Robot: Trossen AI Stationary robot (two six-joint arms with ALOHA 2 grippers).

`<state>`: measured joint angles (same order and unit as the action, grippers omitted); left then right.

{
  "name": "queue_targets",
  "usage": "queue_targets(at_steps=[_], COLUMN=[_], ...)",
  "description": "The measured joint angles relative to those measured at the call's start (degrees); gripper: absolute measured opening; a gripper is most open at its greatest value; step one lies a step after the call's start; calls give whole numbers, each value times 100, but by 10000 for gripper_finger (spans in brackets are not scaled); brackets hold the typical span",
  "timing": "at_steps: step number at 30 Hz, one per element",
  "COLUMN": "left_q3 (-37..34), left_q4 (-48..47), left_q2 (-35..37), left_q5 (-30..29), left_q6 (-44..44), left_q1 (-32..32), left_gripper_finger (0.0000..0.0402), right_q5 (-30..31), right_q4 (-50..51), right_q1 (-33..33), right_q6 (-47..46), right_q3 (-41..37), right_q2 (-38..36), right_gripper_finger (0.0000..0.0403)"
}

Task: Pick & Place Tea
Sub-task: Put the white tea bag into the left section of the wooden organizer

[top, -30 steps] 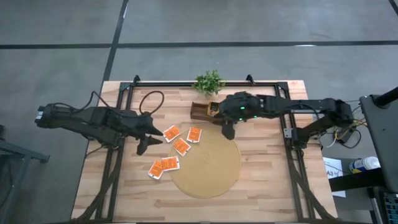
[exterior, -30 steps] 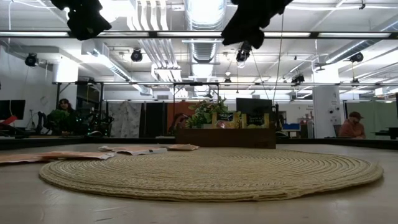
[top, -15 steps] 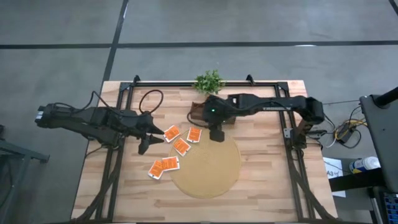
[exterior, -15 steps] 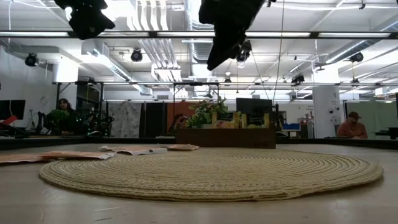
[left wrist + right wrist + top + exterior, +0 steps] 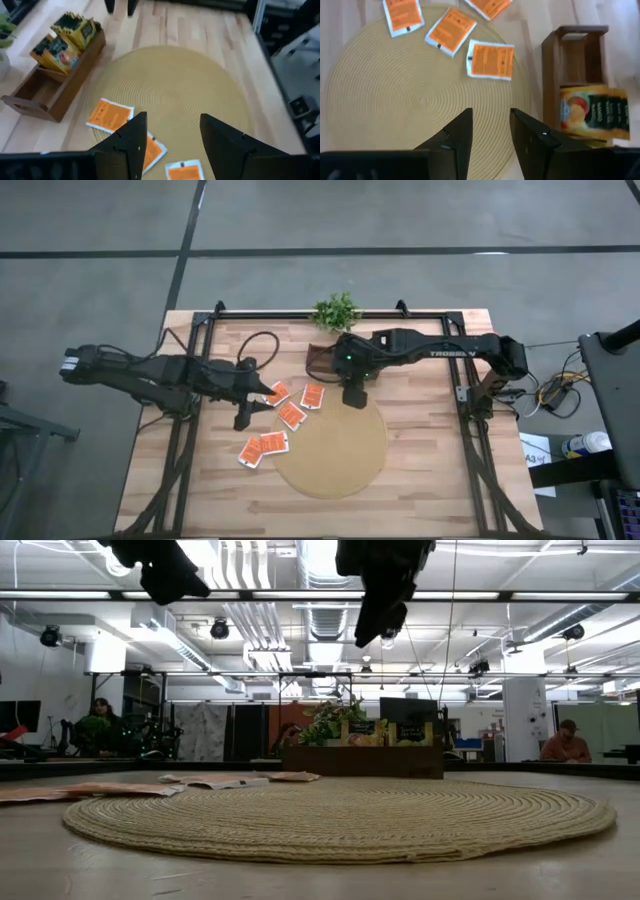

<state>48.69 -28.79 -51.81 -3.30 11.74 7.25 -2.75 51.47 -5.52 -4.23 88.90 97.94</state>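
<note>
Both arms have shifted: left gripper (image 5: 243, 416) nears the orange packets (image 5: 291, 415), right gripper (image 5: 353, 398) hangs beside the wooden box (image 5: 576, 80). Jaws open, empty; five packets await boxing.

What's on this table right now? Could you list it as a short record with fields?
surface: wooden table
mat: round woven mat
orange tea packets: loose by the mat's edge, some overlapping it
wooden box: holds yellow tea packets in two compartments; other compartment empty
plant: small, green, at far edge
left gripper: open, above the orange packets
right gripper: open, over the mat near the box
</note>
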Motion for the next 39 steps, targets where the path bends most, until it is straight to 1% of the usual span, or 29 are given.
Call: queue_targets(at_steps=[3,7,13,16,21,26,39], left_q3=[-8,-2,17,17,20,24,24], left_q4=[-117,-106,-106,-106,-127,-132,-216], left_q2=[-187,-482,-820,-962,-1260,-1573,-2169], left_q5=[39,95,193,263,277,278,249], left_q6=[-143,-211,-340,-554,-1037,-1304,-1491], left_q1=[0,0,0,2,7,7,4], left_gripper_finger=[177,177,177,177,177,177,177], right_q5=[50,295,343,433,448,447,444], right_q4=[177,276,285,411,500,534,528], right_q1=[72,200,293,294,292,293,290], right_q6=[-56,-120,-139,-139,-139,-131,72], right_q3=[-10,-15,-30,-59,-85,-96,-96], right_q2=[-62,-135,-201,-222,-222,-222,-222], right_gripper_finger=[125,125,125,125,125,125,125])
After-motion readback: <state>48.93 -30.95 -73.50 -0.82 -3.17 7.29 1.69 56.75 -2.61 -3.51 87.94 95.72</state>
